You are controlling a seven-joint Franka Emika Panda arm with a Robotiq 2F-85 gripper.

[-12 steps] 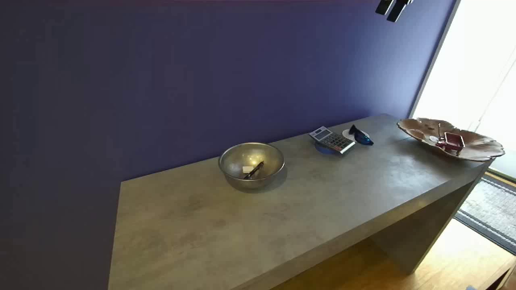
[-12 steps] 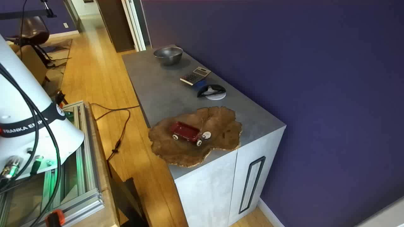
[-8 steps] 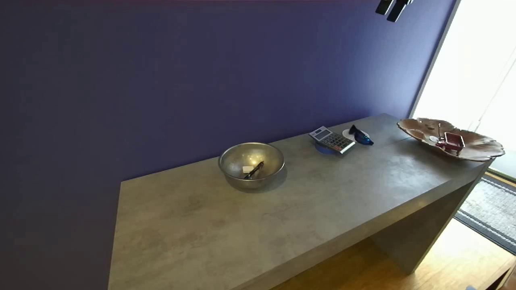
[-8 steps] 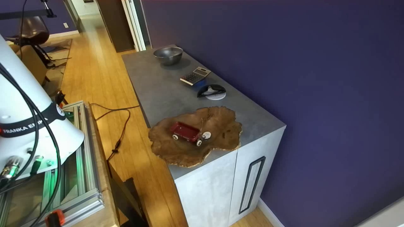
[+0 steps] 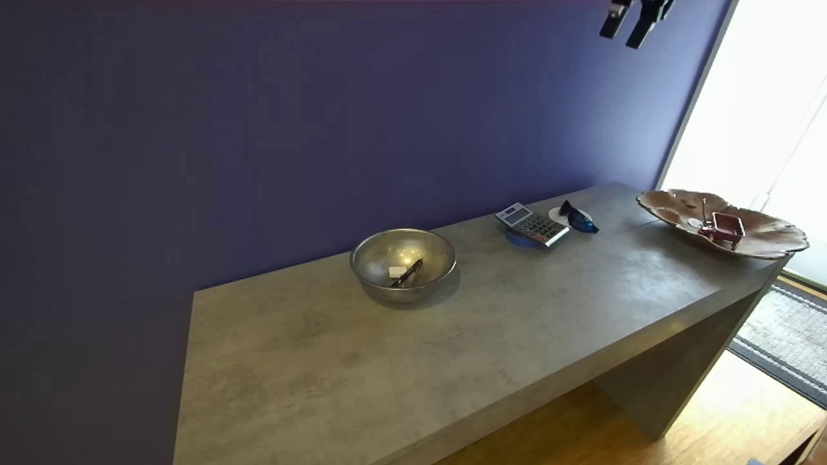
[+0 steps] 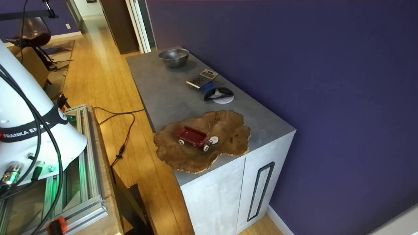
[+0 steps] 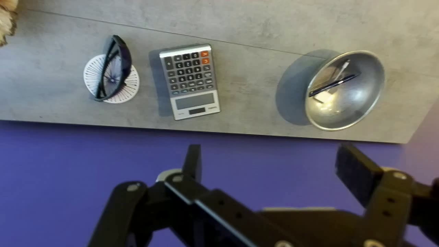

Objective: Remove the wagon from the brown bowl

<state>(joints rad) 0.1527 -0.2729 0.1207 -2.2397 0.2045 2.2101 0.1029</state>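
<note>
My jaws stand spread wide with nothing between them, and in an exterior view my gripper (image 5: 621,39) hangs high in front of the purple wall (image 5: 387,116), well apart from everything on the counter (image 5: 310,361). I judge this to be the approach: no grasp made, the red wagon (image 6: 192,135) sitting upright on its wheels inside the brown bowl (image 6: 228,125), as both exterior views show. Next I need to travel over to that bowl, since my wrist view catches only what looks like its rim (image 7: 6,24) in a top corner, then straddle the wagon's narrow width, come down and lift straight up. A thin stalk (image 5: 703,208), probably the handle, rises at one end near a pale disc (image 6: 214,140); I cannot tell whether the two are joined, and either could snag me. Working outward from the bowl, the sunglasses (image 7: 126,65) lie across a white coaster (image 7: 92,75), then comes the calculator (image 7: 193,99), propped on a blue round piece (image 5: 520,239), and farthest off the metal bowl (image 7: 363,97) with a pen (image 7: 332,84) inside. None of these blocks my way to the wagon, though a low sweep could knock them
</note>
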